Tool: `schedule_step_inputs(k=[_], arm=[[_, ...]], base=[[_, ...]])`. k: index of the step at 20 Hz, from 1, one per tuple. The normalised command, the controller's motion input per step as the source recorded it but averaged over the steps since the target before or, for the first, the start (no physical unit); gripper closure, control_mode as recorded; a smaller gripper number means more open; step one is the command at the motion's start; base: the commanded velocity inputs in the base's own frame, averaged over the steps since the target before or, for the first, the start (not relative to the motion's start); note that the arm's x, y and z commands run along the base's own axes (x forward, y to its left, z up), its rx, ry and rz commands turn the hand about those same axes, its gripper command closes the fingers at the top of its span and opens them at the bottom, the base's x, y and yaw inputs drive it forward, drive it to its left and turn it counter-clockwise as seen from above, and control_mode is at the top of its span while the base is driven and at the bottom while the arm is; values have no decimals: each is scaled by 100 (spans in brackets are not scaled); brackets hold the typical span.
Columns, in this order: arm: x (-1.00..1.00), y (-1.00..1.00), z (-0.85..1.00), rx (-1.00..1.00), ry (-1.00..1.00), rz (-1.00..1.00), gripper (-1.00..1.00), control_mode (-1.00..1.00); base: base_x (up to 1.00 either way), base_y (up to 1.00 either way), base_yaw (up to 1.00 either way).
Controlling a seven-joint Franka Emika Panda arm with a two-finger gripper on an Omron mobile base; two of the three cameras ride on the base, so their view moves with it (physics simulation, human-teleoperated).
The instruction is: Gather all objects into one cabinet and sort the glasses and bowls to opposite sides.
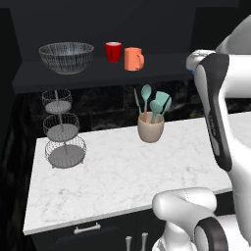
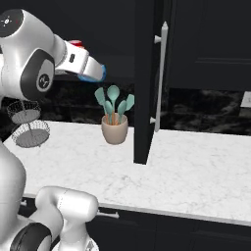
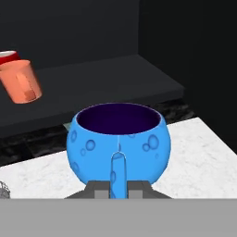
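In the hand view my gripper (image 3: pixel 118 179) is shut on the handle of the small blue mug (image 3: pixel 118 139), held upright above the counter's edge, below and in front of the cabinet shelf (image 3: pixel 106 78). From the right base view the blue mug (image 2: pixel 93 73) shows at the end of my arm. On the open cabinet's shelf (image 1: pixel 162 66) stand the striped see-through bowl (image 1: pixel 66 57) at the left, then the red cup (image 1: pixel 113 51) and the orange mug (image 1: pixel 133 59) side by side. The orange mug (image 3: pixel 21 82) and the red cup (image 3: pixel 6 56) sit at the hand view's left edge.
A beige pot with teal spoons (image 1: pixel 150 125) stands on the white marble counter (image 1: pixel 117 181) under the shelf. A three-tier wire basket stand (image 1: pixel 62 130) is at the counter's left. The open black cabinet door (image 2: pixel 144 98) with its pale bar handle (image 2: pixel 161 73) juts out right of the pot.
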Motion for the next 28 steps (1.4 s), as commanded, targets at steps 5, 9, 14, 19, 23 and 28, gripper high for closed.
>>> schedule_step_inputs(k=[5, 9, 14, 19, 23, 28], arm=[[77, -20, -12, 0, 0, 0, 100, -100], [78, -13, -11, 0, 0, 0, 100, -100], [70, -2, -4, 0, 0, 0, 100, -100], [66, -1, -26, 0, 0, 0, 100, -100], [49, -3, -26, 0, 0, 0, 100, -100], [50, -7, -19, 0, 0, 0, 100, -100]], base=[[0, 0, 0], [0, 0, 0], [0, 0, 0], [0, 0, 0], [0, 0, 0], [0, 0, 0]])
